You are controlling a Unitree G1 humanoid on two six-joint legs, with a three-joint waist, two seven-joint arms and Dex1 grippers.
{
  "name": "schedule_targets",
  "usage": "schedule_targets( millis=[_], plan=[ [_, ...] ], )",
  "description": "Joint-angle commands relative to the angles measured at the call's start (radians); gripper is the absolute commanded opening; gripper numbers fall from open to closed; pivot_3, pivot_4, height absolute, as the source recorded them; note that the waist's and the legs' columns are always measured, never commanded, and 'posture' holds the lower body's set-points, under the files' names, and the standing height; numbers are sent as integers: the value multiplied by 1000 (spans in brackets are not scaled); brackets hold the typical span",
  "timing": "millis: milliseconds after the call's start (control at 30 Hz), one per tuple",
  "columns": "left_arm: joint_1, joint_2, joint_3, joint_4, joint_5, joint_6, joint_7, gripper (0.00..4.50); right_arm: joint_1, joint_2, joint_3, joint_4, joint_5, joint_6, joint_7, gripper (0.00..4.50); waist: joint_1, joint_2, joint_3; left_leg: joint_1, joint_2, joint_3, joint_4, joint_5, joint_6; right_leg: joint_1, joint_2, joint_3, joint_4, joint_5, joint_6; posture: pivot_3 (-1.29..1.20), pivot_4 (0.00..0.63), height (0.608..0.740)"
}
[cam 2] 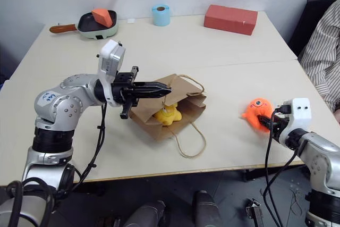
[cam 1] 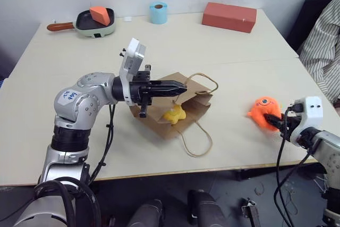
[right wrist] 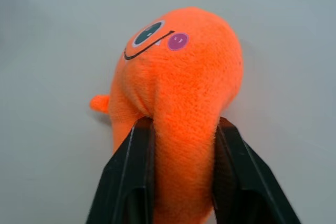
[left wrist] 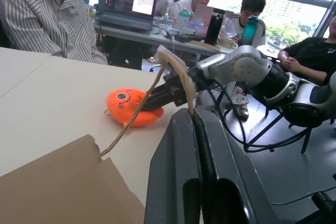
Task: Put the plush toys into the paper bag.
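Both jaws grip: right gripper (right wrist: 181, 177) pinches orange plush toy (right wrist: 176, 93).

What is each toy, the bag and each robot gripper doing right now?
Paper bag: lying on the table, mouth held up by one cord handle.
Yellow plush toy: inside the bag's mouth.
Orange plush toy: off the table, pinched.
Left gripper: shut on the bag handle.
Right gripper: shut on the orange toy.
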Motion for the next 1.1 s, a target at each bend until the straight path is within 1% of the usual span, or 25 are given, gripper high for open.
schedule_targets(
  millis=[33, 100, 200, 267, 333, 400, 533, 600, 867, 1033, 1067, 1100],
  plan=[
    [-19, 8, 19, -14, -5, -19, 0, 0, 5, -30, -20, -209, 224, 94, 72, 104, 0, 0, 0, 0, 0, 0, 0, 0, 0, 0, 0, 0, 0, 0, 0, 0, 150, 740],
    [-23, 6, 17, -14, -5, -18, 1, 0, -16, -24, 42, -275, 295, 136, 55, 5, 3, 0, 0, 0, 0, 0, 0, 0, 0, 0, 0, 0, 0, 0, 0, 0, 150, 740],
    [-28, 3, 14, -15, -9, -13, 1, 0, -89, 28, 173, -297, 301, 146, -14, 5, 4, 0, 0, 0, 0, -1, 1, 0, 0, 1, 0, 0, -1, 0, 0, 0, 150, 740],
    [-26, 0, 10, -23, -13, -8, 1, 0, -161, 97, 284, -266, 274, 144, -68, 5, 3, 0, 0, 0, 0, -1, 1, 0, 0, 1, 0, 0, 0, 0, 0, 0, 150, 740],
    [-22, 0, 6, -38, -25, 4, -6, 0, -230, 151, 384, -207, 213, 124, -106, 5, 1, 0, 0, 0, 0, -1, 0, 0, 0, 0, 0, 0, 0, 0, 0, 0, 150, 740],
    [-17, 5, 2, -53, -37, 16, -18, 0, -303, 213, 435, -122, 171, 105, -145, 5, -1, 0, 0, 0, 0, -1, 0, 0, 0, 0, 0, -1, 0, 0, 0, 0, 150, 740],
    [-5, 12, -8, -73, -42, 28, -29, 0, -416, 321, 443, 55, 120, 79, -214, 5, -1, 0, 0, -1, 0, -2, 0, 0, 0, -1, 0, -2, 0, 0, 0, 0, 150, 740],
    [2, 15, -8, -90, -52, 41, -29, 0, -457, 379, 418, 133, 122, 74, -245, 5, -2, 0, 0, -1, -1, -2, 0, 0, 0, 0, -1, -3, 1, 0, 0, 0, 150, 740],
    [23, 24, -5, -123, -62, 58, -24, 0, -565, 487, 375, 358, 73, -25, -288, 5, -30, 0, 0, -1, 0, -2, 0, 0, 0, -1, -1, -3, 2, 0, 0, 0, 150, 740],
    [19, 27, -6, -109, -54, 53, -30, 0, -644, 541, 351, 488, 54, -81, -296, 5, -50, 0, 0, -1, 0, -2, 0, 0, 0, -2, 0, -4, 3, 0, -1, 0, 150, 740],
    [17, 25, -7, -104, -52, 50, -30, 0, -654, 549, 359, 518, 43, -96, -287, 720, -53, 0, 0, -1, 0, -2, 0, 0, 0, -2, 0, -4, 3, 0, -1, 0, 150, 740],
    [14, 22, -8, -98, -48, 46, -29, 0, -659, 550, 379, 546, 21, -113, -277, 954, -55, 0, 0, -1, 0, -2, 0, 0, 0, -2, 0, -4, 3, 0, -1, 0, 150, 740]
  ],
)
